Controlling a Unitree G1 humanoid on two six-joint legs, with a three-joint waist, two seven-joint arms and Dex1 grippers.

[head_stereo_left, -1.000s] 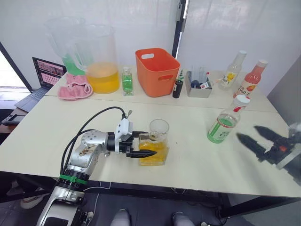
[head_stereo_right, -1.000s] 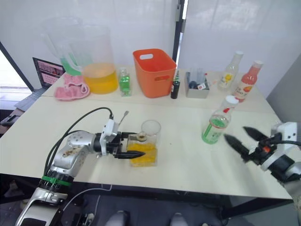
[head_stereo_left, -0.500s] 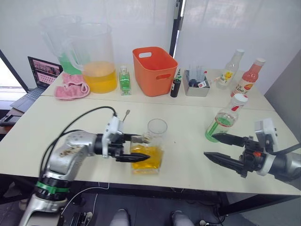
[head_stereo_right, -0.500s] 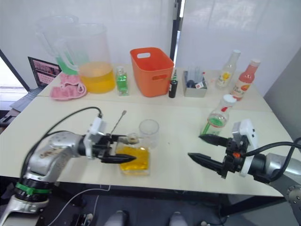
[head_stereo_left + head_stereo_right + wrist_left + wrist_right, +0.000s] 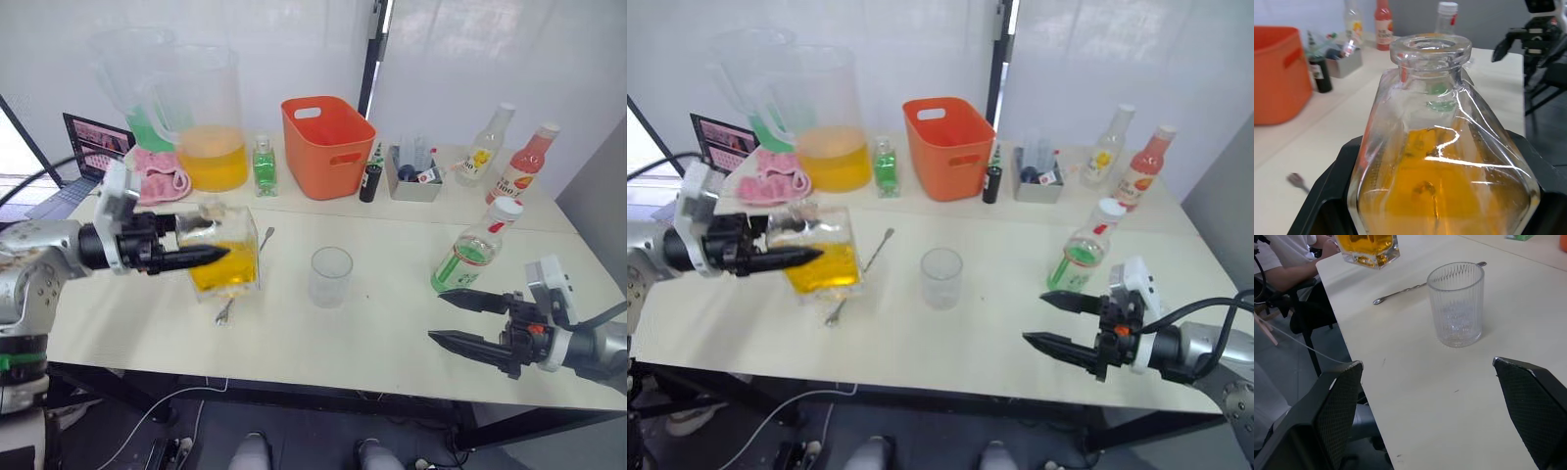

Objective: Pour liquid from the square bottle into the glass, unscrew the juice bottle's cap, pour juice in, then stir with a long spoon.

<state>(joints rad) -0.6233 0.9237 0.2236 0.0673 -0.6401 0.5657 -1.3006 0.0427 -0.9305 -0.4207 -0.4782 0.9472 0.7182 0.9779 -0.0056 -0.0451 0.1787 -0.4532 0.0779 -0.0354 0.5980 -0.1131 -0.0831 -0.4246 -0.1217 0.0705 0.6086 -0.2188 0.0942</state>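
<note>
The scene is brightly and evenly lit; glare is seen on the square bottle (image 5: 1442, 161); shadows are soft.

Two pale cream benches (image 5: 392, 323) stood one behind the other against a white wall (image 5: 294, 49). A dark vertical post (image 5: 370, 49) split the wall. Grey floor (image 5: 323, 441) lay below; light was bright and even.

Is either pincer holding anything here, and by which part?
The left pincer grips the square bottle around its body. The right pincer is open, holding nothing.
</note>
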